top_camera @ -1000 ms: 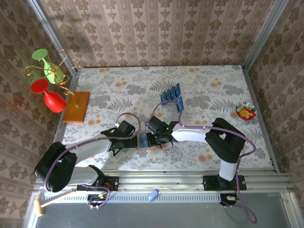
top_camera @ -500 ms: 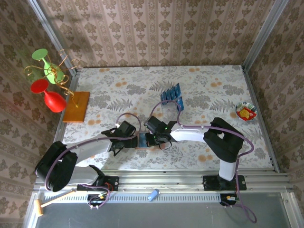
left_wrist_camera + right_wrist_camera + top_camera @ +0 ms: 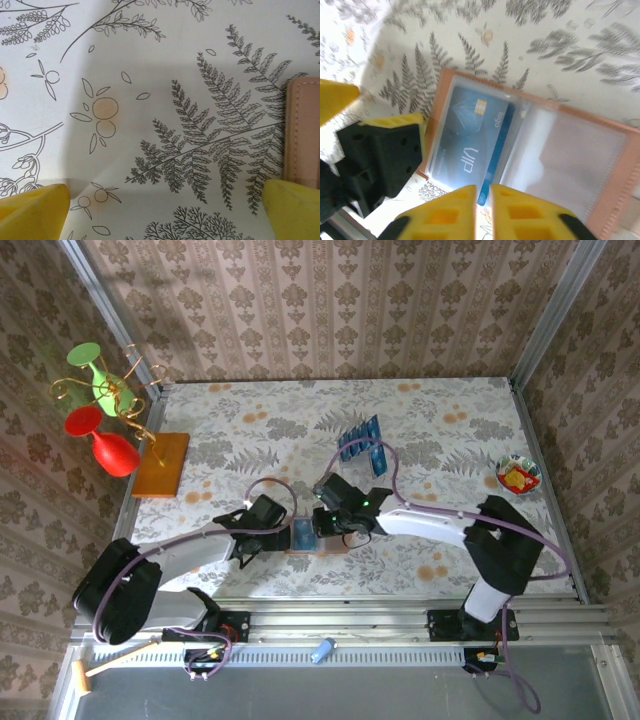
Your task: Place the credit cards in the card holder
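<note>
Two clear pockets show on the card holder (image 3: 580, 150), which lies open on the floral table (image 3: 560, 40) across the middle of the right wrist view. A blue credit card (image 3: 465, 140) marked VIP sits under the left pocket. A darker blue edge runs along its right side, down to my right gripper (image 3: 481, 212) at the bottom of the frame. Its yellow fingers (image 3: 445, 215) stand close with a thin slit between them; I cannot tell whether they pinch that edge. My left gripper (image 3: 161, 212) is spread wide, one yellow tip in each lower corner of its wrist view, with the holder's tan border at the right edge. More credit cards (image 3: 360, 443) stand in a row above centre in the top view, well apart from the holder.
</note>
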Controlling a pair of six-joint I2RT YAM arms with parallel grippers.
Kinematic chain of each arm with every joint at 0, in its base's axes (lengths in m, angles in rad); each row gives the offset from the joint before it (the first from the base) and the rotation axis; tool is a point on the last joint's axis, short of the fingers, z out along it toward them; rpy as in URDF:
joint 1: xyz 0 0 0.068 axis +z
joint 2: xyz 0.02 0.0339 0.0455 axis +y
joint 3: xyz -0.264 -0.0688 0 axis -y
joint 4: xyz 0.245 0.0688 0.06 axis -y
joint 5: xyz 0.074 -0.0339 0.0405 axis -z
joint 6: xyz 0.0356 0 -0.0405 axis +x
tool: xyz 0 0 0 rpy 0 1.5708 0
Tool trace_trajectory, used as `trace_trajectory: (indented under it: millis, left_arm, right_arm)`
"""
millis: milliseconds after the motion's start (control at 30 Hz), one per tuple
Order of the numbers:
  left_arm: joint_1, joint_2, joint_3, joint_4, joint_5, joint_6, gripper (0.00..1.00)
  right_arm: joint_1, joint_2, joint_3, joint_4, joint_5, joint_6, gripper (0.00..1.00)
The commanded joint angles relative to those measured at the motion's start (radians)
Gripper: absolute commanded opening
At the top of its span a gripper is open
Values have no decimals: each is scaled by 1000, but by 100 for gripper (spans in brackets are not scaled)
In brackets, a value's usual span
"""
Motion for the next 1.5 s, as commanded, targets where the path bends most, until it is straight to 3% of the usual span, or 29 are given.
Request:
trace_trajectory:
  millis: [0,233,500,667,900,967,1467]
  left_arm:
    - [16,-43,52,-15,20,34,100]
    - [26,-80,89,23,68,89,100]
    - [31,-65,49,173,228,109,100]
    - [31,-59,16,241,263,97,100]
    - [26,-4,-6,322,311,76,100]
    - [22,13,-15,356,319,66,100]
    - [3,99,-28,415,316,53,100]
  right_arm:
    - [-24,-88,-48,-86,87,-8,28]
    - [-96,-215,-182,-99,107,17,53]
    - [-121,-178,-242,-34,72,23,56]
    - [-121,-123,-237,-4,55,16,46]
    - [-126,-89,-247,36,48,14,7]
    - [-126,-86,-253,49,38,16,1]
    - [-125,-83,-296,112,16,55,0]
